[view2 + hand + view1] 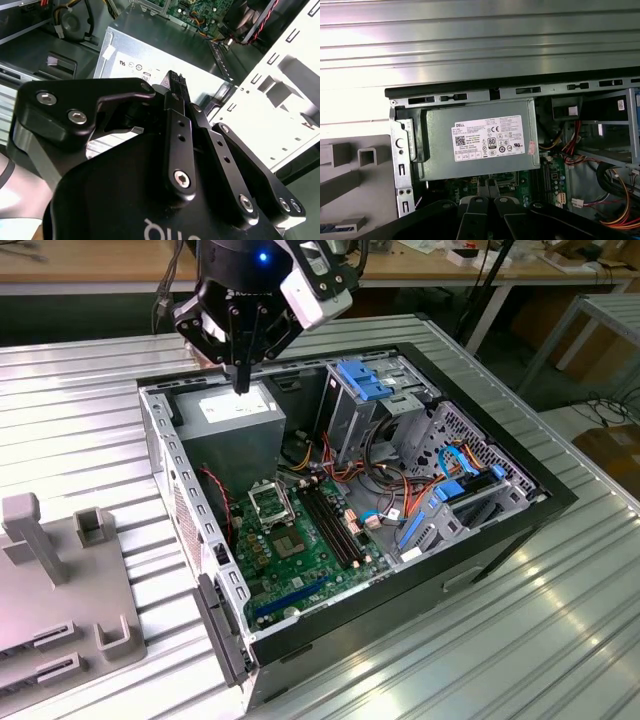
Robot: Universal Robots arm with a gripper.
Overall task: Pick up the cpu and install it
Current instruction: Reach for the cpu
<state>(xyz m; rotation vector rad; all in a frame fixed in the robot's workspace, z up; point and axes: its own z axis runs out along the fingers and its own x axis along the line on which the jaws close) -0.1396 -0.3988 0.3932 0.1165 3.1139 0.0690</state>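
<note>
Open computer case [165,455] lying on its side on a ribbed metal bench [80,400], with a grey moulded fixture [60,580] at the bench's near edge on the exterior view's left. The gripper [241,380] hangs pointing downward over the case's far corner on the exterior view's left. It sits directly above the grey power supply [235,415] and is clear of its labelled top face.

In both wrist views the two black fingers [176,100] converge, and their tips are drawn together with no visible gap. The gripper [176,82] is seen over the power supply [150,45] in the second wrist view. In the first wrist view the gripper [489,192] lies just short of the power supply [480,145], with the fixture [355,165] off to one side.

The green motherboard [300,560] covers the case floor. Its black square socket [270,502], edged by a metal frame, lies next to the power supply, well below the gripper. Nothing is pinched between the fingertips, and the cpu cannot be made out with certainty in any view.
</note>
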